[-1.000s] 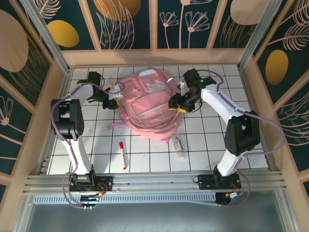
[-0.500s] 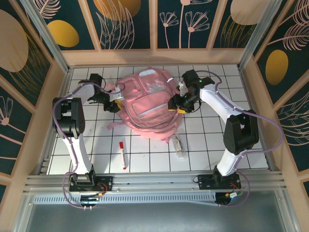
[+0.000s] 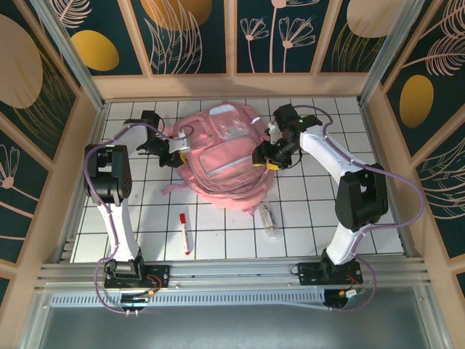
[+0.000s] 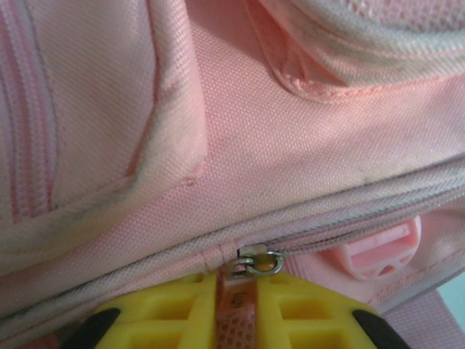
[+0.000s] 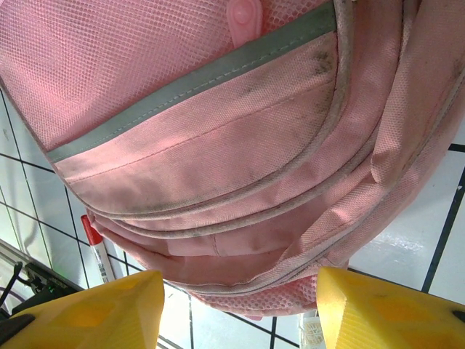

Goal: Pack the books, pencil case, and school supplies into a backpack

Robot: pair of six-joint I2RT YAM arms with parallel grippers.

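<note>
Now, left gripper [image 4: 236, 292] clenches the backpack's [image 4: 305, 138] zipper pull [image 4: 237, 313], right gripper [image 5: 240, 299] gapes empty; a hard tug may slip the tab.

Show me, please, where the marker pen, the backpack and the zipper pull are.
marker pen [image 3: 184, 231], top external view, on its barrel below the red cap.
backpack [image 3: 221, 161], top external view, on the large front pocket.
zipper pull [image 4: 236, 305], left wrist view, on the pink tab under the metal ring.
</note>
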